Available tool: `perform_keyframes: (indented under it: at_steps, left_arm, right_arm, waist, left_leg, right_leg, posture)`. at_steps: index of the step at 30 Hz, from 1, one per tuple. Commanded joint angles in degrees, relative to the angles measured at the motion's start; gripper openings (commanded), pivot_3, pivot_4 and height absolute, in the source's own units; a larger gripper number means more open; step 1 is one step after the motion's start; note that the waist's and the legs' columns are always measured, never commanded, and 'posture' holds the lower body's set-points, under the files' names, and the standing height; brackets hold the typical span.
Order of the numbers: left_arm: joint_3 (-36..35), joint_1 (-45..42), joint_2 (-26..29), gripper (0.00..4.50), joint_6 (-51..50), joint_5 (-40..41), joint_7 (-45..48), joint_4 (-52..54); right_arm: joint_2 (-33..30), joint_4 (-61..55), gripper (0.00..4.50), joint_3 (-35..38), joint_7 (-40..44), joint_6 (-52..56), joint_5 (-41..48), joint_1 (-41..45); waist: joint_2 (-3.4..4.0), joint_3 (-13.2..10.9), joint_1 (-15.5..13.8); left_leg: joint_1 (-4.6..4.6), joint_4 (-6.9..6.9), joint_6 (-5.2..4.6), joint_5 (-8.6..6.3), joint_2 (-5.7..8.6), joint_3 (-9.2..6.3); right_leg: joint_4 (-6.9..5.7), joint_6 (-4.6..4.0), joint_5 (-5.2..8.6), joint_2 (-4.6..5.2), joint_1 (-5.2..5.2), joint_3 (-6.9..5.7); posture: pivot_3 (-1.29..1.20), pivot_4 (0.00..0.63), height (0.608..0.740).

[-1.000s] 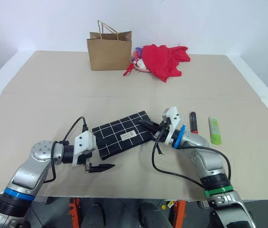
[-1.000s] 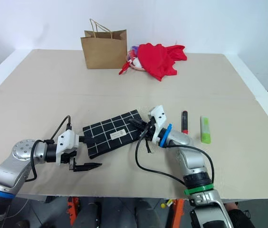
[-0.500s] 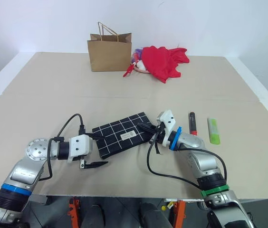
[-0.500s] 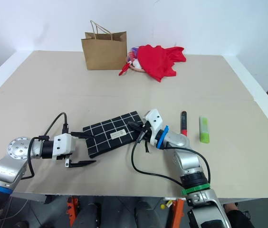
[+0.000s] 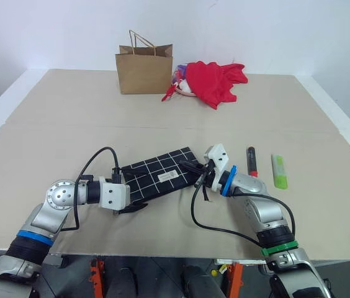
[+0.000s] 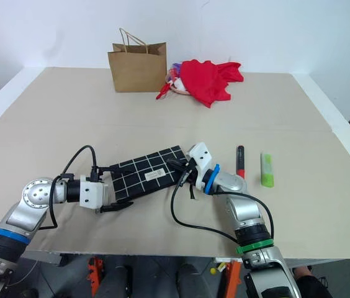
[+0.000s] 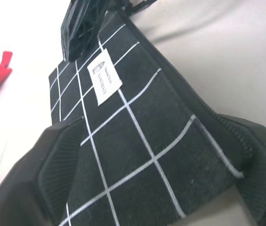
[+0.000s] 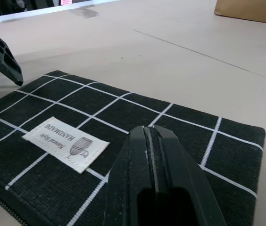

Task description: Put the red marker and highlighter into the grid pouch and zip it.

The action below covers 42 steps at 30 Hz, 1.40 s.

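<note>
The grid pouch (image 5: 162, 176) lies flat near the table's front, black with white lines and a small white label (image 7: 105, 77). My left gripper (image 5: 131, 188) is at its left end, open, and its fingers (image 7: 53, 174) straddle that end across the pouch's width. At the pouch's right end is my right gripper (image 5: 192, 166), shut, with its tips over the fabric (image 8: 147, 136); I cannot tell whether it pinches anything. The red marker (image 5: 251, 160) and the green highlighter (image 5: 279, 171) lie side by side on the table, just right of my right arm.
A brown paper bag (image 5: 144, 65) stands at the back of the table, with a red cloth (image 5: 215, 79) heaped beside it. The table's front edge (image 5: 162, 253) runs beneath my arms. Bare tabletop lies between the pouch and the bag.
My left gripper has rolled and moved forward from in front of the pouch. Its fingers now straddle the pouch's left end and stand a little narrower. The right gripper has stayed put.
</note>
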<state>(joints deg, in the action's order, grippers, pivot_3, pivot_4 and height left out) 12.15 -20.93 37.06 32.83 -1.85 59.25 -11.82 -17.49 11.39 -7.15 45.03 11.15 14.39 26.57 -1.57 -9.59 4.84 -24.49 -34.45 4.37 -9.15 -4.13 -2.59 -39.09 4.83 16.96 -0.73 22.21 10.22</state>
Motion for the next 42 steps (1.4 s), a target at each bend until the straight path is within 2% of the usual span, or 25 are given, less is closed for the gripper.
perform_keyframes:
  at_steps: [1,4,7,11,15,18,21,24,26,29,31,32,42]
  left_arm:
    - [2.53,-1.28,0.37,2.82,3.13,-3.55,-0.12,-3.91]
    - [3.39,-2.59,0.68,1.55,4.86,-4.11,-0.27,-5.86]
    - [3.87,-3.44,0.82,0.05,5.53,-3.91,-0.21,-7.23]
    - [3.32,-3.86,0.17,0.05,3.42,-1.08,0.44,-7.58]
    - [0.56,-3.54,-1.87,0.05,-12.86,13.62,5.32,-1.13]
    - [-0.85,-4.02,-1.23,0.05,-21.08,20.3,9.11,2.88]
    - [-1.66,-4.41,-0.56,0.05,-25.18,22.49,11.77,4.89]
    - [-2.13,-4.67,-0.2,0.0,-26.93,23.07,13.76,5.56]
    - [-2.55,-4.8,-0.16,0.0,-28.15,23.53,14.54,6.03]
    - [-3.41,-5.29,-0.05,0.0,-30.35,24.66,15.47,6.92]
    - [-4.17,-5.74,-0.19,0.0,-32.29,25.63,15.5,7.62]
    - [-4.35,-5.96,-0.22,0.0,-32.62,25.61,15.46,7.86]
    - [-4.75,-5.36,-0.07,0.0,-33.62,24.93,15.77,10.08]
  right_arm:
    - [-0.42,-1.19,0.0,0.64,0.65,-0.1,0.24,0.14]
    - [-0.71,-1.58,0.0,0.76,1.03,0.13,0.37,0.34]
    - [-0.99,-1.81,0.0,0.99,1.24,0.17,0.36,0.52]
    - [-1.26,-2.26,0.0,1.43,1.04,-0.35,0.35,0.58]
    - [-1.57,-6.38,0.0,4.59,-0.61,-4.02,1.45,0.89]
    - [-3.0,-12.49,0.0,8.27,0.45,-3.16,5.69,0.11]
    - [-6.09,-18.99,0.0,11.43,3.67,1.87,12.54,-2.82]
    - [-12.52,-24.25,0.93,13.09,8.24,8.25,17.28,-8.49]
    - [-15.18,-25.96,1.68,14.36,9.98,8.91,18.87,-12.18]
    - [-17.62,-27.17,3.12,15.97,11.85,7.31,18.92,-17.67]
    - [-17.69,-27.77,4.31,16.9,12.44,5.84,19.18,-20.26]
    - [-17.25,-27.81,4.42,17.3,12.04,4.77,18.87,-21.18]
    - [-14.65,-25.01,4.42,17.51,10.35,-4.14,15.05,-23.64]
  waist:
    - [0.02,0.01,-0.02]
    - [0.04,0.02,-0.03]
    - [0.15,0.07,-0.01]
    - [0.35,0.13,0.06]
    - [0.45,0.0,0.11]
    - [0.5,-0.05,0.08]
    - [0.51,-0.05,-0.03]
    - [0.51,-0.05,-0.46]
    - [0.52,-0.06,-0.53]
    - [0.55,-0.07,-0.48]
    - [0.56,-0.08,-0.32]
    - [0.56,-0.08,-0.22]
    - [0.57,-0.08,-0.36]
  left_leg:
    - [0.0,0.0,-0.05,0.03,0.0,0.0]
    - [0.02,0.01,-0.13,0.1,0.01,0.0]
    - [0.03,0.01,-0.22,0.17,0.02,0.0]
    - [0.04,0.03,-0.25,0.18,0.02,0.0]
    - [-0.05,0.03,-0.25,0.19,0.02,0.0]
    - [-0.36,0.03,-0.25,0.19,0.05,-0.07]
    - [-0.51,0.07,-0.28,0.15,0.08,-0.19]
    - [-0.6,0.09,-0.33,0.08,0.16,-0.57]
    - [-0.59,0.1,-0.38,0.05,0.19,-0.73]
    - [-0.58,0.1,-0.42,0.02,0.19,-0.87]
    - [-0.56,0.07,-0.42,0.03,0.19,-0.88]
    - [-0.55,0.06,-0.42,0.03,0.19,-0.89]
    - [-0.5,0.0,-0.34,0.11,0.19,-0.89]
  right_leg:
    - [0.0,0.02,-0.03,0.0,-0.01,0.0]
    - [0.0,0.0,-0.11,0.0,0.0,0.0]
    - [0.0,0.02,-0.17,0.0,0.0,0.0]
    - [0.0,0.02,-0.19,0.0,0.01,0.0]
    - [-0.01,0.05,-0.2,0.0,0.09,0.0]
    - [-0.01,0.12,-0.18,0.0,0.35,-0.01]
    - [0.0,0.05,-0.08,0.0,0.43,-0.1]
    - [0.0,-0.31,0.02,0.05,0.36,-0.45]
    - [0.0,-0.47,0.12,0.08,0.26,-0.66]
    - [-0.01,-0.3,0.31,0.07,0.23,-0.81]
    - [-0.01,-0.23,0.33,0.07,0.2,-0.81]
    - [-0.01,-0.22,0.32,0.07,0.18,-0.81]
    - [-0.01,-0.15,0.21,0.08,0.09,-0.81]
  posture:
    - [0.0,0.15,0.74]
    - [0.0,0.15,0.74]
    - [0.0,0.15,0.74]
    - [0.0,0.15,0.74]
    - [0.0,0.15,0.74]
    - [0.0,0.15,0.74]
    - [0.0,0.15,0.74]
    - [0.0,0.15,0.74]
    - [0.0,0.15,0.74]
    - [0.0,0.15,0.74]
    - [0.0,0.15,0.74]
    - [0.0,0.15,0.74]
    - [0.0,0.15,0.74]
